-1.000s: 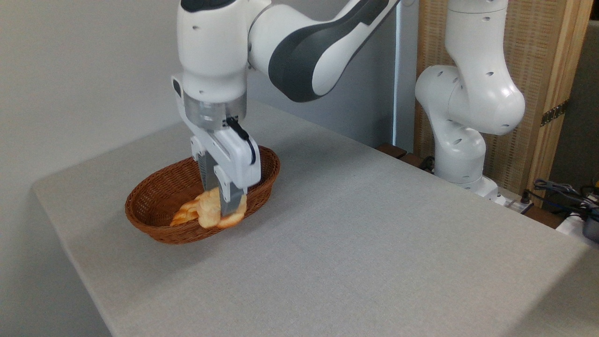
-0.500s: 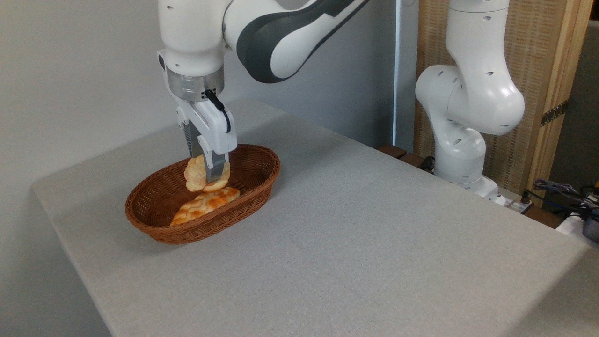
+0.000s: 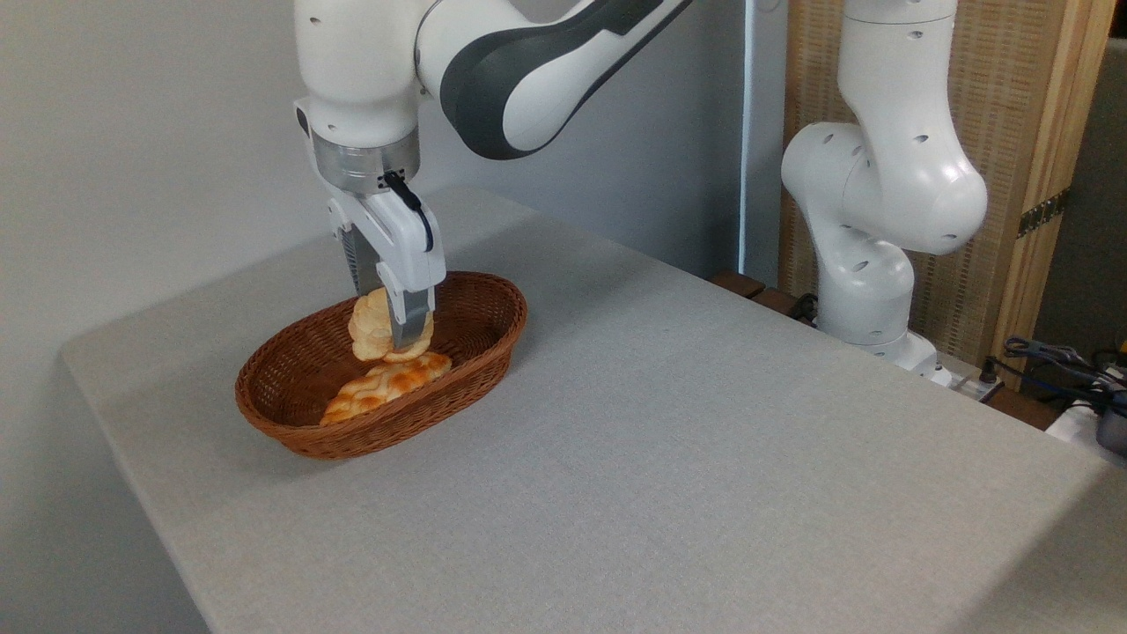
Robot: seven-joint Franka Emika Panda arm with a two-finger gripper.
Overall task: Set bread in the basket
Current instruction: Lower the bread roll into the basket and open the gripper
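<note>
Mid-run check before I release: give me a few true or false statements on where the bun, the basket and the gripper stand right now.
1. The gripper is opening around the bread. True.
2. The bread lies flat on the basket floor. False: it hangs in the fingers above the basket, just over the braided loaf.
3. The basket is empty. False: the braided loaf already lies inside it.
4. The gripper points down over the basket's far half. True.
5. The basket stands at the table's right end. False: it stands near the left end.
</note>
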